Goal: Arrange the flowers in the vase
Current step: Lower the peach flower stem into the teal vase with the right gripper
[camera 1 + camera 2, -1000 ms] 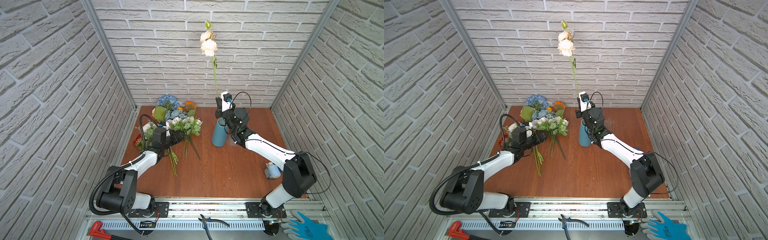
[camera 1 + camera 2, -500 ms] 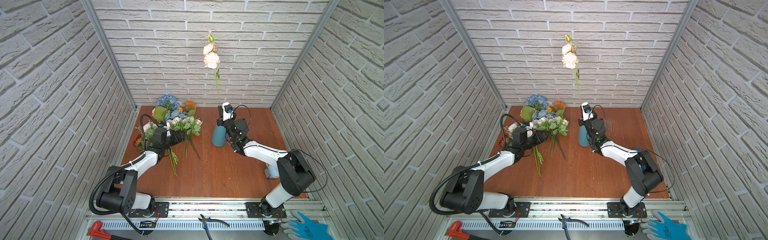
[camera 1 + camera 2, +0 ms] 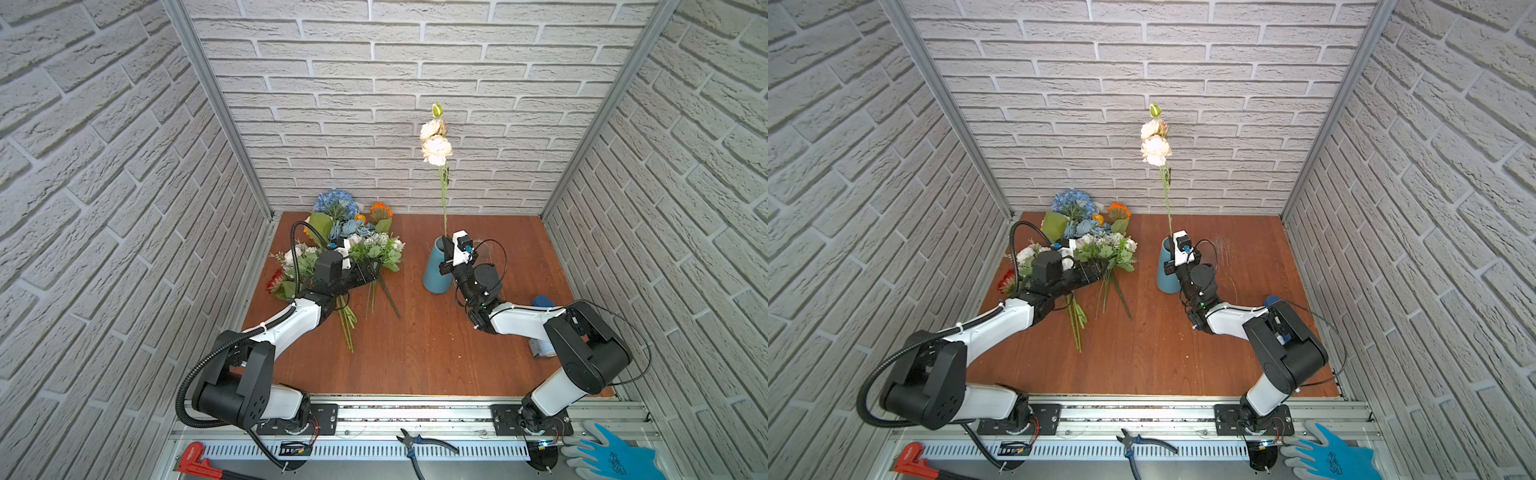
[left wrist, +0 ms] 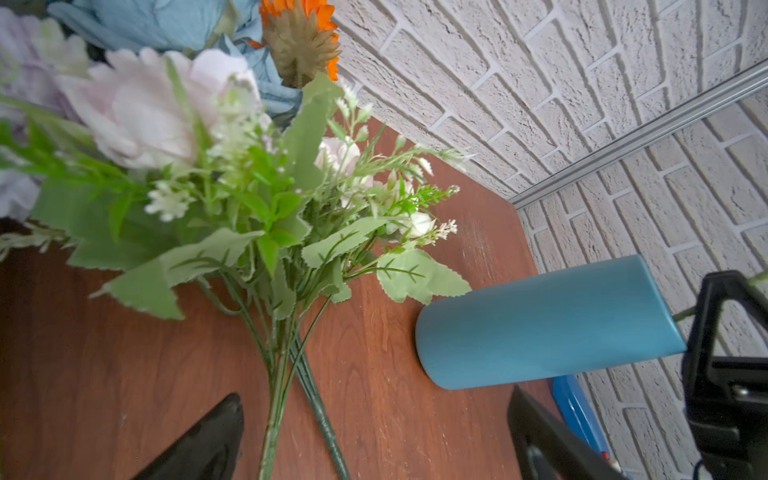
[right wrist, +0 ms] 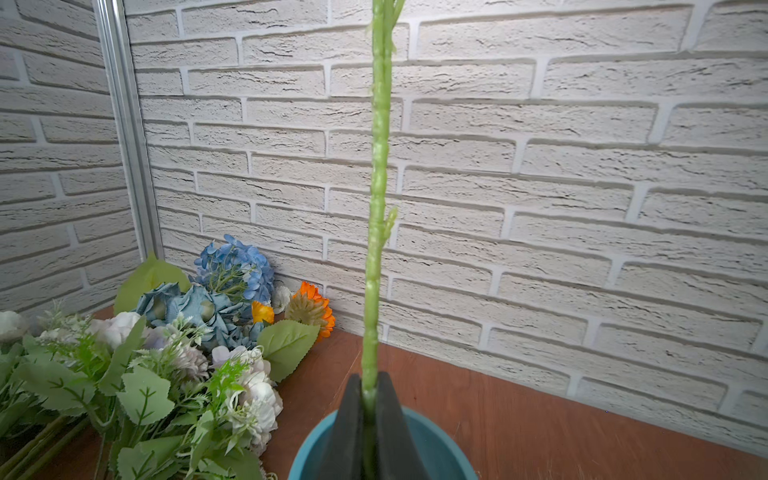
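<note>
Tabletop (image 3: 436, 353), reddish wood (scuffed) — flowers (image 3: 378, 247) heaped, white brick walls (image 3: 374, 83)

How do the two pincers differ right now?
The right pincer is shut on the stem of the white flower; the left pincer gapes wide, holding nothing. The right one sits at the mouth of the blue vase; the left hangs low over the stems of the leafy bunch on the table. Both have black fingers.
</note>
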### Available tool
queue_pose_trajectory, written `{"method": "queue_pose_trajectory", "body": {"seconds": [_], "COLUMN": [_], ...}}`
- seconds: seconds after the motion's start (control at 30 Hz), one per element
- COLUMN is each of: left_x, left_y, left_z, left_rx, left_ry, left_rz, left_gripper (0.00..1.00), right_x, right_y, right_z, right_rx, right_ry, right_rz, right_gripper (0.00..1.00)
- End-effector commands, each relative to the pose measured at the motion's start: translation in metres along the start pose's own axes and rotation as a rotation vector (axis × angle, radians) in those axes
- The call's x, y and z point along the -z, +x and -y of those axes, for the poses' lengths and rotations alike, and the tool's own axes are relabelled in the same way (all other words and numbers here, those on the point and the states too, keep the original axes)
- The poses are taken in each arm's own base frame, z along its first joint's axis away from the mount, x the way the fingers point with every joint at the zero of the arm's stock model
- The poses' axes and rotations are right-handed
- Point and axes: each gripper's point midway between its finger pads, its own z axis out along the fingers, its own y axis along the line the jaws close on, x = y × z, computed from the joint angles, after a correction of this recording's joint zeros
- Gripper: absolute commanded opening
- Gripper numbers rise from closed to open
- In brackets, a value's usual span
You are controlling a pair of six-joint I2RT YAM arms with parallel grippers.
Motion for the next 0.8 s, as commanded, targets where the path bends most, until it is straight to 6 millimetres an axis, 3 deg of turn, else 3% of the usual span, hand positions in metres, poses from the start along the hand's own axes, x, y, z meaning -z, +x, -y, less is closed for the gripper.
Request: {"method": "queue_pose_trajectory", "body": {"seconds": [0.0, 0.1, 0.27, 0.6, 0.77], "left_x": [-0.004, -0.004, -0.002, 0.013, 0.033], "left_y": [-0.011, -0.011, -0.011, -0.018, -0.033], "left_z": [0.011, 0.012, 0.012, 0.005, -0.008], "left_rx": [-0.034, -0.033, -0.033, -0.059, -0.043], "left_ry": [0.021, 0.020, 0.016, -0.044, -0.087], "left_rz": [0.032, 0.031, 0.030, 0.049, 0.084], "left_gripper": [0.98, 0.98, 0.98, 0.98, 0.98], "right_x": [0.012, 0.016, 0.019, 0.021, 0.032], "right_y": [-0.015, -0.008, -0.004, -0.013, -0.023], "right_z": [-0.003, -0.003, -0.003, -0.002, -0.004], "right_rx": [-0.036, -0.031, -0.032, -0.035, -0.032], "right_ry": [0.006, 0.018, 0.021, 0.023, 0.013], "right_rz": [0.067, 0.058, 0.051, 0.050, 0.026], "right_gripper": [0.11, 0.15, 0.30, 0.31, 0.32]}}
